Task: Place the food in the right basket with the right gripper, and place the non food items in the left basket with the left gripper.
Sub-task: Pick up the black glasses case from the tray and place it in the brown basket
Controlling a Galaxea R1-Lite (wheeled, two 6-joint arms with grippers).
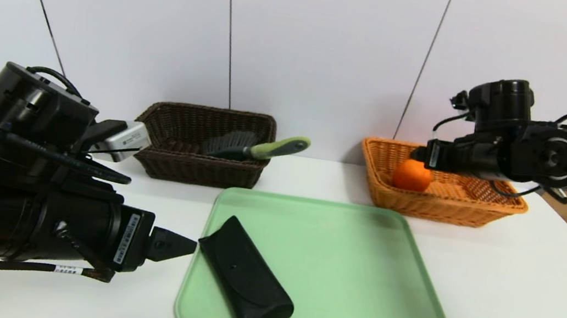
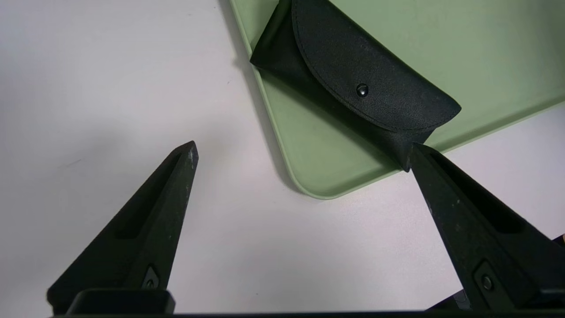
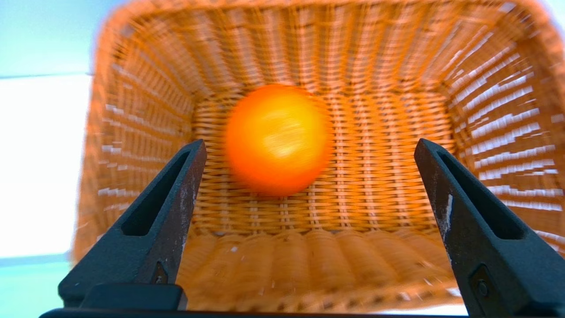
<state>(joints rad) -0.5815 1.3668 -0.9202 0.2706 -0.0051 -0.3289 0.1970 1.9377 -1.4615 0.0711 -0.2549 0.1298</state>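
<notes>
Left gripper (image 2: 304,152), fingers spread wide and empty, sits lower left in the head view beside the black case (image 1: 245,283) on the green tray (image 1: 344,278). Right gripper (image 3: 309,148), also wide and empty, hovers upper right over the orange fruit (image 1: 412,175) inside the tan basket (image 1: 476,208). Brush (image 1: 257,148) lies in the dark basket (image 1: 193,168), centre.

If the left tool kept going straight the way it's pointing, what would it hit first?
Most likely the black case lying on the green tray; the open left tool points at its near end, though its height over the tray is unclear.
</notes>
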